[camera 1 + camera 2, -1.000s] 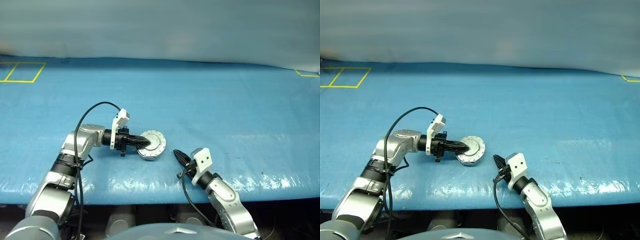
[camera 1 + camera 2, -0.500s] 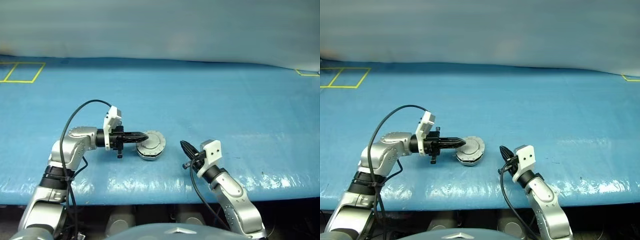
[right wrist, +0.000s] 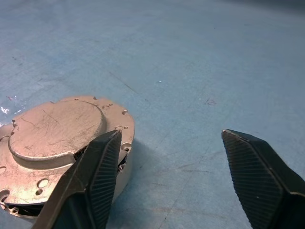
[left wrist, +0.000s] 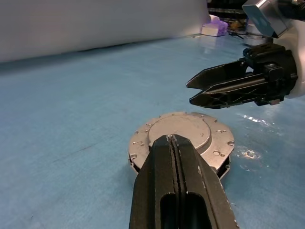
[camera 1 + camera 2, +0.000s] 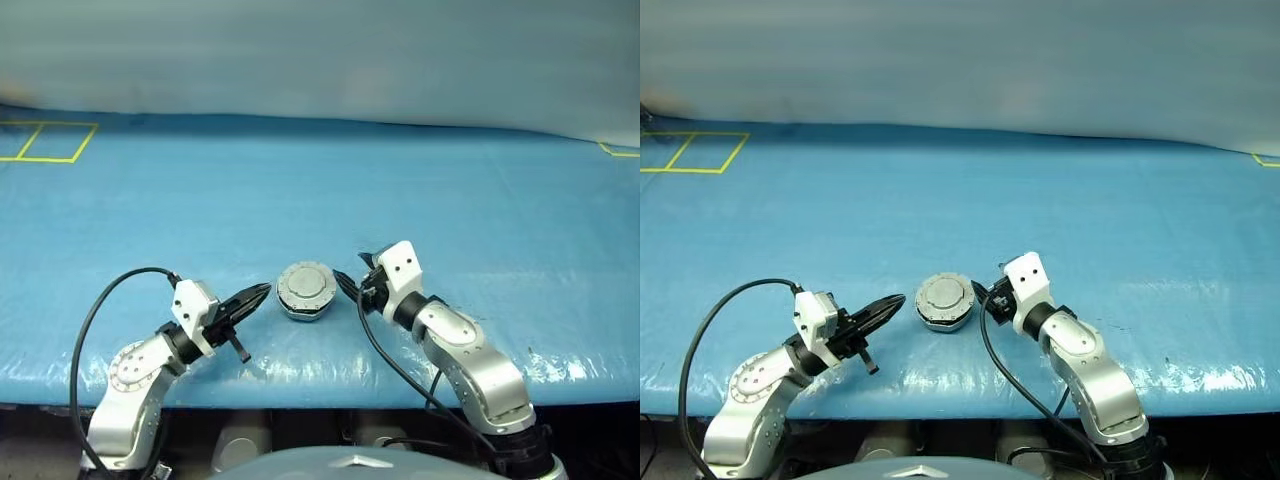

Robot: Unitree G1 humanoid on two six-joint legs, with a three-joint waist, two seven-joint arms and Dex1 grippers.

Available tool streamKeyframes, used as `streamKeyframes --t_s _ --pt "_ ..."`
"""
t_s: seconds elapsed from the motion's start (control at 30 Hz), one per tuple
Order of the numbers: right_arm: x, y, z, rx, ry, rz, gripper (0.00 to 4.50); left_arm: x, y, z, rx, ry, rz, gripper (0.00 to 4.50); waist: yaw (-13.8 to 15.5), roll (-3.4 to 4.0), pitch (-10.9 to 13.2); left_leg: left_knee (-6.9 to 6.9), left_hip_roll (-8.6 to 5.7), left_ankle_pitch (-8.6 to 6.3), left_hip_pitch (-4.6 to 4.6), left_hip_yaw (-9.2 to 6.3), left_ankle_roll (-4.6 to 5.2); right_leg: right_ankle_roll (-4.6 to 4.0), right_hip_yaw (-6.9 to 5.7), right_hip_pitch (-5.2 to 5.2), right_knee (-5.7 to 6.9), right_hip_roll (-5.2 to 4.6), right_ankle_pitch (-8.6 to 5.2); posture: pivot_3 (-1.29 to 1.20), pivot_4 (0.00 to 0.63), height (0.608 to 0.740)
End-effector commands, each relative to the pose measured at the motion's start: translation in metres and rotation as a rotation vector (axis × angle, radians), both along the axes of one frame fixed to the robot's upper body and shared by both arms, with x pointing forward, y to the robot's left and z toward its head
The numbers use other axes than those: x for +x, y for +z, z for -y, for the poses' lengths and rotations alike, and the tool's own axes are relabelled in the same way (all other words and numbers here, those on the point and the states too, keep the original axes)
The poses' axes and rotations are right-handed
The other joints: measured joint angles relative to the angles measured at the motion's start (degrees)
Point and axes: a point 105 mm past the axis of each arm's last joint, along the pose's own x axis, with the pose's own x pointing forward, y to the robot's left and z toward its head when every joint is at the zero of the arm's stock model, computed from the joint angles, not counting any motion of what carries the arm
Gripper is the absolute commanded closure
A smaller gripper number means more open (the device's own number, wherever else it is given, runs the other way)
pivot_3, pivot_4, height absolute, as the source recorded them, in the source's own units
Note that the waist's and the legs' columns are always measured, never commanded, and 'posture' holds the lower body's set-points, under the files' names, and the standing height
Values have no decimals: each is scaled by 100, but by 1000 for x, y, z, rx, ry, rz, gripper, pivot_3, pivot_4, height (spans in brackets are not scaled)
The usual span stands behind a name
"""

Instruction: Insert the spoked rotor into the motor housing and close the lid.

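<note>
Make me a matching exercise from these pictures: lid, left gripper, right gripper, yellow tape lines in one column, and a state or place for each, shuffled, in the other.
Things:
1. lid
2. left gripper
3. right gripper
4. yellow tape lines

States or places:
A. fingers spread apart
B. far corner of the blue table
C. fingers pressed together
D. lying flat on the motor housing, plain face up

Pairs: 1-D, 2-C, 3-A, 4-B
</note>
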Motion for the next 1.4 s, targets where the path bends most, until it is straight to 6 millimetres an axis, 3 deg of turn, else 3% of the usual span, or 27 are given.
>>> streamKeyframes --t_s 0.03,0.23,0.47,1.0,1.17,1.4 --pt "0 20 -11 0 52 56 22 -7 11 4 -23 50 85 4500 -10 0 0 0 0 -1 0 1 2 1 0 0 -3 -1 0 0 150 740" --pt "-5 24 -30 -33 199 10 22 -20 -5 10 -52 83 59 4500 -16 -1 0 -5 -4 -4 -4 2 6 1 -3 -3 -9 3 1 0 150 740" --pt "-17 18 -49 -72 335 -47 22 -21 -15 13 -38 108 63 4500 -25 -1 1 -5 -6 -5 -7 2 8 1 -4 -5 -14 3 0 0 150 740" --pt "-14 0 -63 -51 320 -96 22 -22 -36 18 -78 107 -2 4500 -50 0 1 -7 -6 -8 -9 4 11 2 -6 -7 -20 5 1 0 150 740" --pt "-14 6 -66 -34 318 -74 1486 -21 -43 13 -77 118 -5 4500 -57 0 1 -7 -6 -9 -9 3 11 2 -6 -7 -21 5 1 0 150 740" --pt "-17 21 -76 -11 342 -33 1484 -23 -48 10 -77 124 -14 4500 -86 1 2 -8 -3 -9 -12 3 10 2 -6 -12 -21 4 1 0 150 740"
